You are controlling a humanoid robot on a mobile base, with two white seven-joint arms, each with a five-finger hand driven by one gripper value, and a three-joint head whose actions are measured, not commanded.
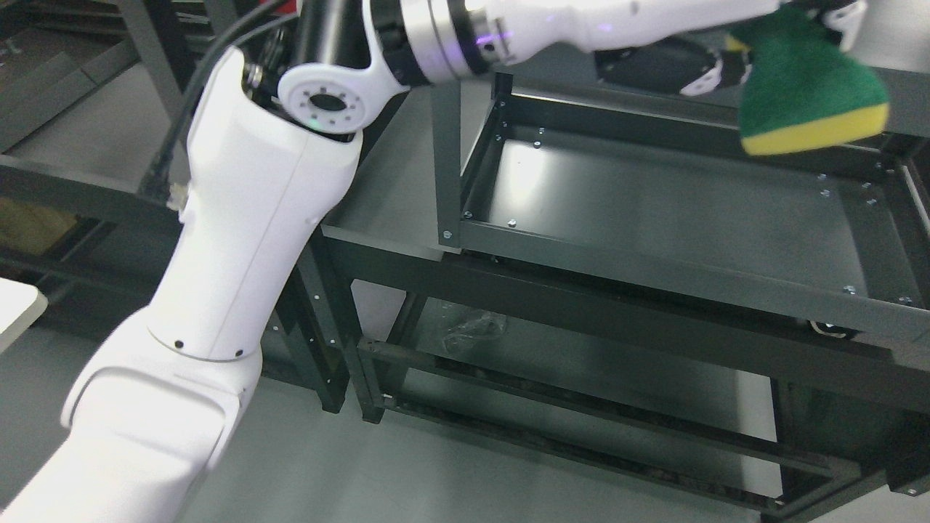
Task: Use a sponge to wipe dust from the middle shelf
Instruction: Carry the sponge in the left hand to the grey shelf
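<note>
The left arm (240,240) rises from the lower left of the head view, bends at the elbow joint and reaches across the top of the picture toward the upper right. The left hand (734,62) sits at the end of that reach, partly cut off by the upper edge. Its fingers are closed around the sponge (806,87), which it holds by the upper end.

The sponge hangs with its green scouring face outward and its yellow foam layer along the lower edge. It is above the far right portion of the dark metal shelf (676,211) and does not appear to touch the shelf surface. Holding it by the top leaves the lower edge free for contact with the panel.

The shelf is a shallow tray with a raised rim and screw heads at the corners. A lower shelf (581,378) lies beneath it in the same dark frame, and a small crumpled piece of clear plastic (476,327) rests on that level.

The right arm is not in view.

Judgement: the wipe stroke is not under way; the sponge must first descend to the panel.
</note>
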